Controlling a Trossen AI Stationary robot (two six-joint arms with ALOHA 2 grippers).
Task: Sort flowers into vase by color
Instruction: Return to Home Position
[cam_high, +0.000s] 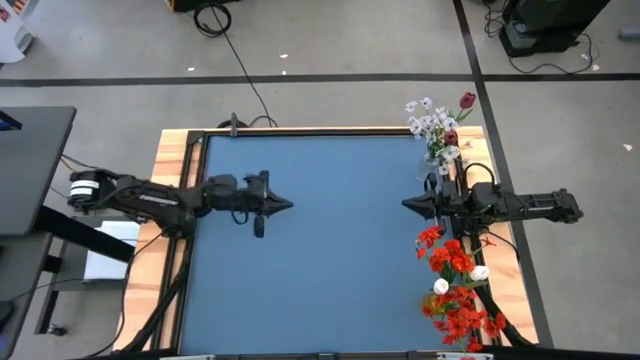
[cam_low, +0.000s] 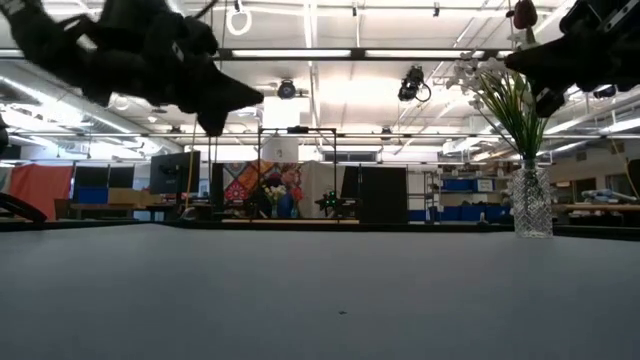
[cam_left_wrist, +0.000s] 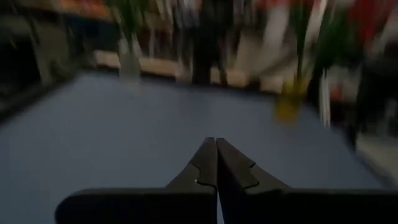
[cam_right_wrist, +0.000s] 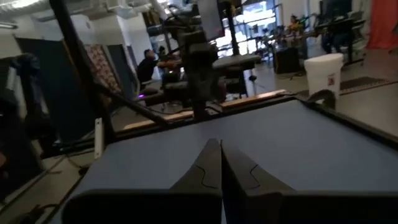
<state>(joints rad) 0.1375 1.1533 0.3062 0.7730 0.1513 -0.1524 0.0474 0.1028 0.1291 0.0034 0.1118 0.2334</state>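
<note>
Two bunches of flowers stand at the table's right side. White sprays with two dark red buds (cam_high: 466, 100) stand in a clear glass vase (cam_low: 531, 203) near the far right corner (cam_high: 437, 130). Bright red blooms with white buds (cam_high: 460, 290) sit near the near right corner. My left gripper (cam_high: 288, 206) hovers shut above the table's left half, pointing right (cam_left_wrist: 216, 149). My right gripper (cam_high: 408, 203) hovers shut near the right side between the two bunches, pointing left (cam_right_wrist: 220, 149). Neither holds anything.
The blue mat (cam_high: 320, 250) lies bare between the two grippers. A wooden rim (cam_high: 170, 160) and a dark frame border the table. Cables run along the right edge beside the red flowers. A person sits in the room far beyond the table (cam_right_wrist: 149, 62).
</note>
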